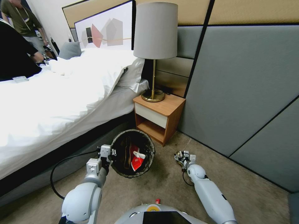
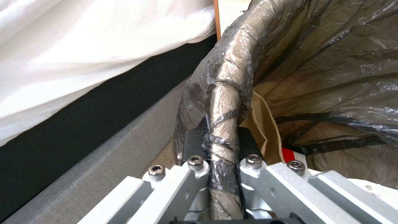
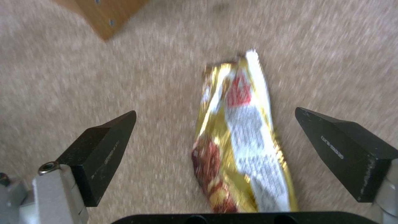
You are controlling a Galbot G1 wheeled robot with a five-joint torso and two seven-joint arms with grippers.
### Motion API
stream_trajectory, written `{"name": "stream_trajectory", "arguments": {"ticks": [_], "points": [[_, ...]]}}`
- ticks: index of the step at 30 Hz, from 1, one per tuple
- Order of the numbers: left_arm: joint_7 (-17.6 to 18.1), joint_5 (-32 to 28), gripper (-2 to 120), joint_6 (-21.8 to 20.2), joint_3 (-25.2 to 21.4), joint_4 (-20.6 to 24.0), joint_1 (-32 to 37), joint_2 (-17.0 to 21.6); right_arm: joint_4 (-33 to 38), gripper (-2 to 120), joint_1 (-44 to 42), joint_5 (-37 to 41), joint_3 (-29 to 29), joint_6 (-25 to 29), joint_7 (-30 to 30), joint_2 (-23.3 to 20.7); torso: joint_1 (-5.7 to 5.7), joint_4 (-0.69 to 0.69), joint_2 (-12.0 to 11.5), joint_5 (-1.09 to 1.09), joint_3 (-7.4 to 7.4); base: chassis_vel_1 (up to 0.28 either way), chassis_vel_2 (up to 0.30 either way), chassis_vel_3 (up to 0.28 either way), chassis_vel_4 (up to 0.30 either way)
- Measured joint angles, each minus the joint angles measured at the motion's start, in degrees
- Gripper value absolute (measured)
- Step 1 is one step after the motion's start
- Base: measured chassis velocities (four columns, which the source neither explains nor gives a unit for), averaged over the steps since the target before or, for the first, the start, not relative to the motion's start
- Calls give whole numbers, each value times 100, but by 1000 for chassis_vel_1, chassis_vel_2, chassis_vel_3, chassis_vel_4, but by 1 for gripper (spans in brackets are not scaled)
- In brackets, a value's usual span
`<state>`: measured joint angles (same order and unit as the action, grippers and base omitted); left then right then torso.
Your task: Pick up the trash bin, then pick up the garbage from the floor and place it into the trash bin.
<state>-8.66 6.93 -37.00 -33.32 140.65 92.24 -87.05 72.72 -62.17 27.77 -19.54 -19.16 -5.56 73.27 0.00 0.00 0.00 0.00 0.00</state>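
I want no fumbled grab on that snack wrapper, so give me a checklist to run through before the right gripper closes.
1. Right gripper open: ok, fingers spread wide.
2. Yellow snack wrapper between the fingers: ok, lying on the carpet roughly midway.
3. Fingers low enough to pinch it: cannot tell.
4. Left gripper clamped on the trash bin rim: ok, fingers squeeze the bag-wrapped edge.
5. Bin mouth open to receive: ok, a brown paper bag and red packet lie inside, with room left.
6. Nightstand clear of the grab: ok, it stands apart.
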Motion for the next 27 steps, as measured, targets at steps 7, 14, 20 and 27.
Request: {"name": "stream_trajectory", "arguments": {"ticks": [7, 14, 20, 27], "points": [[-6, 18, 1, 10, 2, 16, 28, -6, -155, 100, -15, -30, -20, 55, -4, 30, 0, 0, -1, 0, 0, 0, 0, 0, 0], [-10, 57, 1, 20, 22, 36, 58, -20, -264, 100, -78, -38, -73, 110, -6, 24, 0, 0, 0, 0, 0, 0, 0, 0, 0], [-27, 147, 1, 56, 64, 49, 107, -50, -313, 100, -139, -44, -123, 165, 0, 5, 0, 0, 0, 0, 0, 0, 0, 0, 0], [-39, 203, 1, 70, 82, 105, 161, -66, -316, 100, -197, -41, -158, 198, 28, -8, 0, 0, 0, 0, 0, 0, 0, 0, 0]]}}
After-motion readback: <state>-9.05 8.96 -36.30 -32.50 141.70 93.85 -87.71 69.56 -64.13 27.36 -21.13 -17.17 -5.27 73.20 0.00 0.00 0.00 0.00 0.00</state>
